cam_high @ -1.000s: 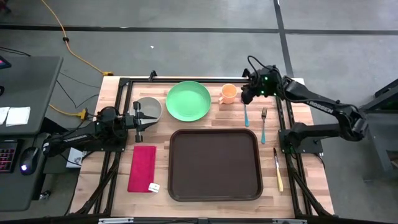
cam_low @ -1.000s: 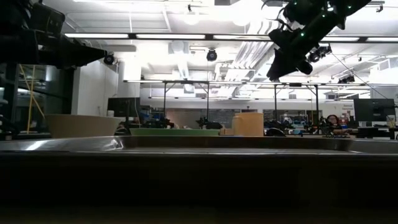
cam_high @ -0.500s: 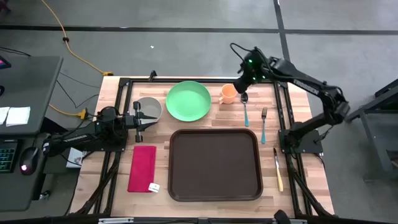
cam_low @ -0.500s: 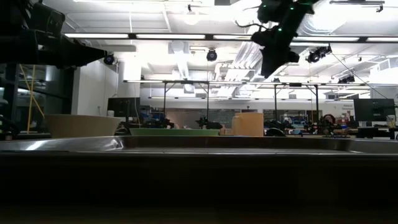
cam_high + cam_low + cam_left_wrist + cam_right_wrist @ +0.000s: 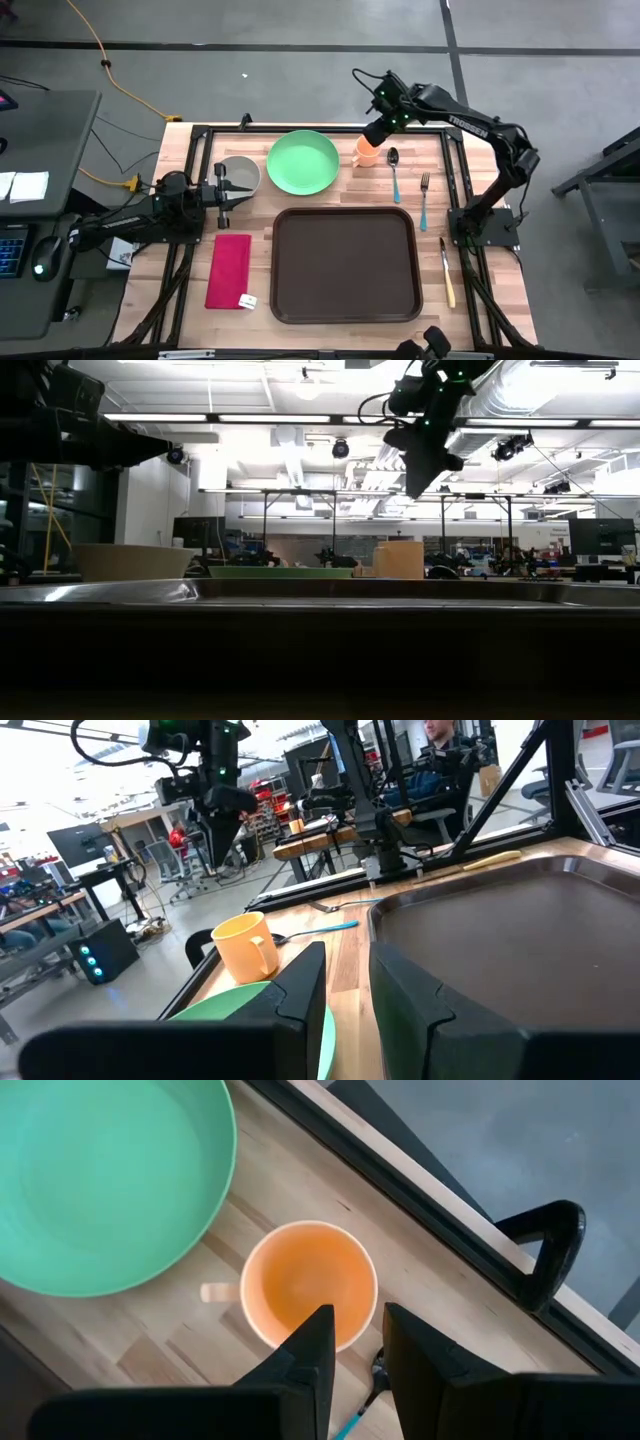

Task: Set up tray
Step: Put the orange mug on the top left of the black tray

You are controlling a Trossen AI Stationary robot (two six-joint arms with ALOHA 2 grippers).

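High view shows it best: the tray [image 5: 346, 264] sits empty in the near-middle of the bench [image 5: 190, 290], long axis running left to right, with everything that should go on it still parked around it. The right tool [image 5: 372, 136] hangs above the orange mug [image 5: 366, 151] at the far side, just right of the green plate [image 5: 303, 162]. From the right wrist view it's looking almost straight down into the mug, fingers [image 5: 305, 1355] parted by a narrow gap and holding nothing, lined up over the rim on the spoon side. So my guess is the mug is the next pick, and the thing that matters is that the tray lies toward the near edge from that tool, a clear stretch away, with the blue-handled spoon [image 5: 395, 180] and fork [image 5: 424, 198] lying off to the right of that path. The left tool [image 5: 224, 189] waits at the left side by the grey bowl [image 5: 241, 175], also released, nothing between its fingers; it's closer to the bowl and the red napkin [image 5: 229, 270] than to the mug. The knife [image 5: 446, 276] lies outside the tray's right edge. Low view is mostly useless here, the tray rim blocks the bench and I can't tell how high the tool is above the mug.
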